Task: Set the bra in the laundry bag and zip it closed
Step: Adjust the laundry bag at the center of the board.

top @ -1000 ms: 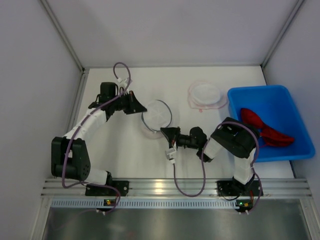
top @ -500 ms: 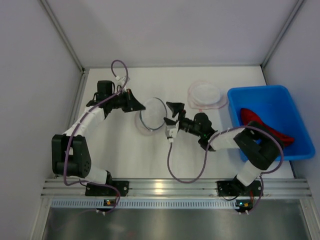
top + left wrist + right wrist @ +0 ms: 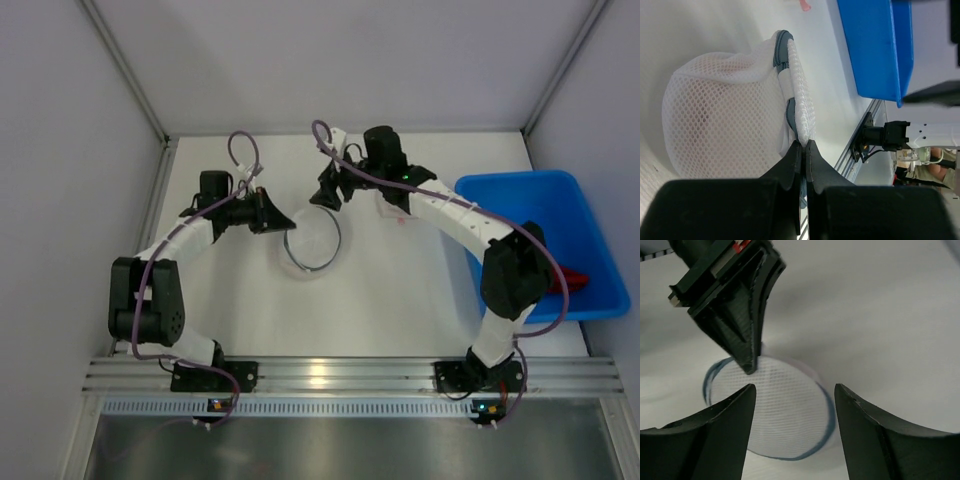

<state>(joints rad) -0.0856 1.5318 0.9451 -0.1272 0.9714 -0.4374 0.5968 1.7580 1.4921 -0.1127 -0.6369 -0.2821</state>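
Table (image 3: 420, 300): nothing bagged yet. This looks like the bag-opening step, before any bra pickup.

Blue bin (image 3: 550, 210) sits at the right edge. The laundry bag (image 3: 312, 240) lies left of centre, well apart from the bin. It's a round white mesh with a dark rim, tipped up on its left side.

The bra (image 3: 578, 277) is red and sits in the near right part of the bin. It's mostly hidden behind the right arm's elbow, and nothing touches it.

Left gripper (image 3: 277, 216): jaws pressed together on the bag's rim at its left side. The wrist view shows the mesh edge nipped right at the fingertips, a thin hold.

Right gripper (image 3: 328, 192): reached across to just far of the bag, near the left gripper. Jaws are spread partway with nothing between them. Its wrist view looks down on the mesh through the open fingers.

Can't tell from any view whether the mouth is unzipped.

Next, my read: the right takes the rim opposite the left's pinch and spreads the mouth. It needs to come in low and catch one layer only, not both. It should pull gently, or the left's thin nip slips. After that, the long reach right for the bra.
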